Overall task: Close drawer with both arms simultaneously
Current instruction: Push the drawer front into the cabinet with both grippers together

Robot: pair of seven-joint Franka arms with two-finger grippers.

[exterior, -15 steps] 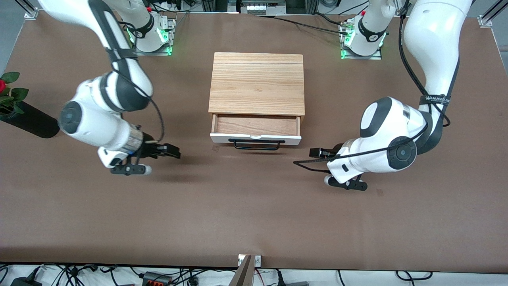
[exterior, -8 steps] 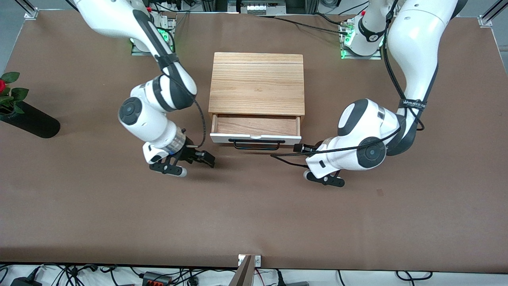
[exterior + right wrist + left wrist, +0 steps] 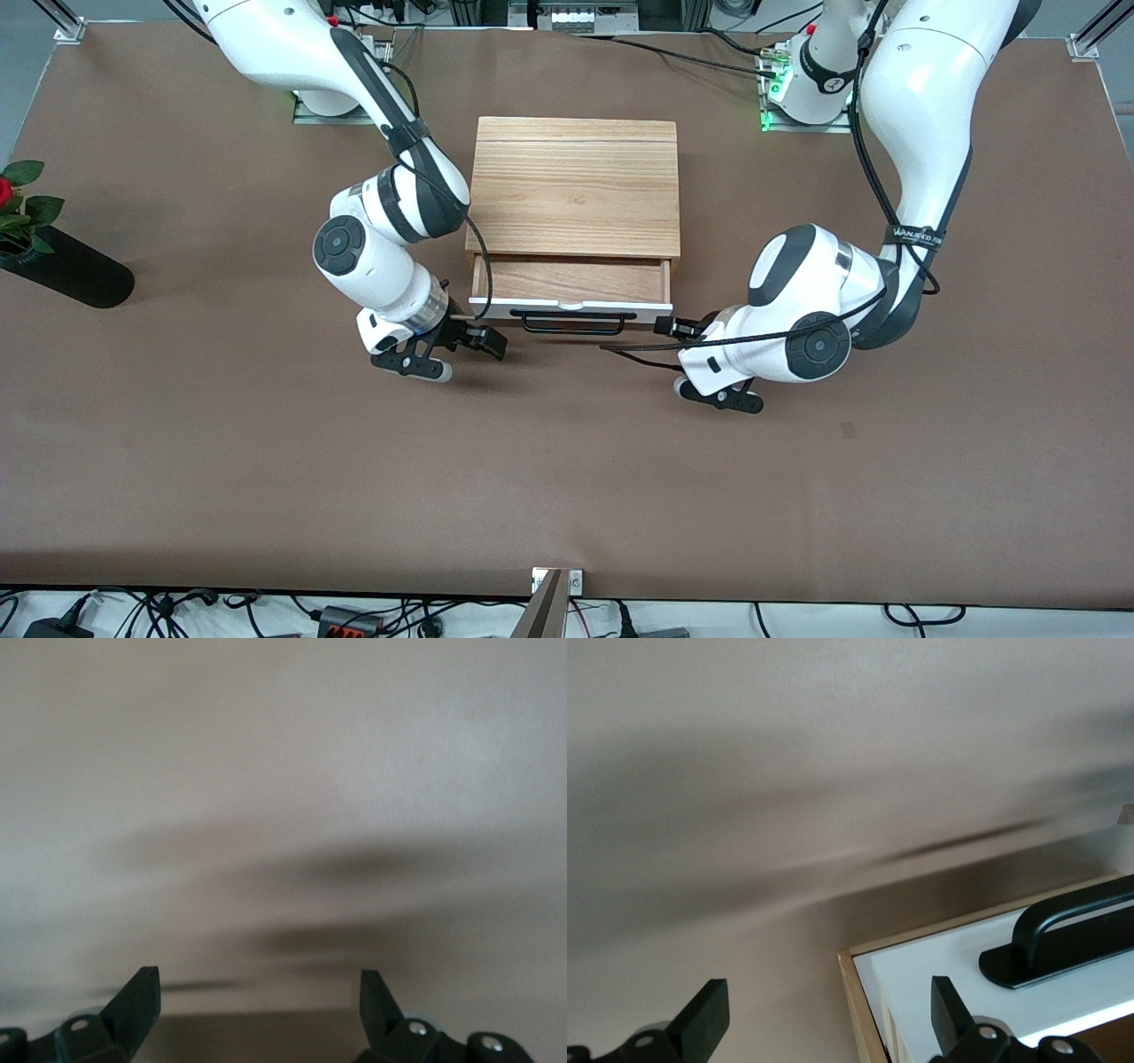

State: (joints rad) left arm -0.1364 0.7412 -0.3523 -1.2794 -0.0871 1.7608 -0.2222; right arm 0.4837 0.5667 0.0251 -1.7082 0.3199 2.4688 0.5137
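Note:
The drawer [image 3: 570,308] stands partly pulled out of the light-wood casing [image 3: 574,186], with its white front panel, black bar handle [image 3: 578,322] and wood inside showing. My right gripper [image 3: 489,341] is open, well above the table by the drawer front's corner toward the right arm's end. My left gripper [image 3: 666,327] is open by the other corner. The left wrist view shows my open left gripper [image 3: 826,1010] at the corner of the white panel [image 3: 948,970], near the handle [image 3: 1072,926]. The right wrist view shows my open right gripper [image 3: 257,992] over blurred brown table.
A black vase with a red rose [image 3: 62,266] lies at the right arm's end of the brown table [image 3: 567,478]. Black cables hang from both arms. A mount post [image 3: 554,602] stands at the table edge nearest the front camera.
Both arms have swung inward from the table's ends, bringing each gripper close to a corner of the drawer front. The drawer has not moved.

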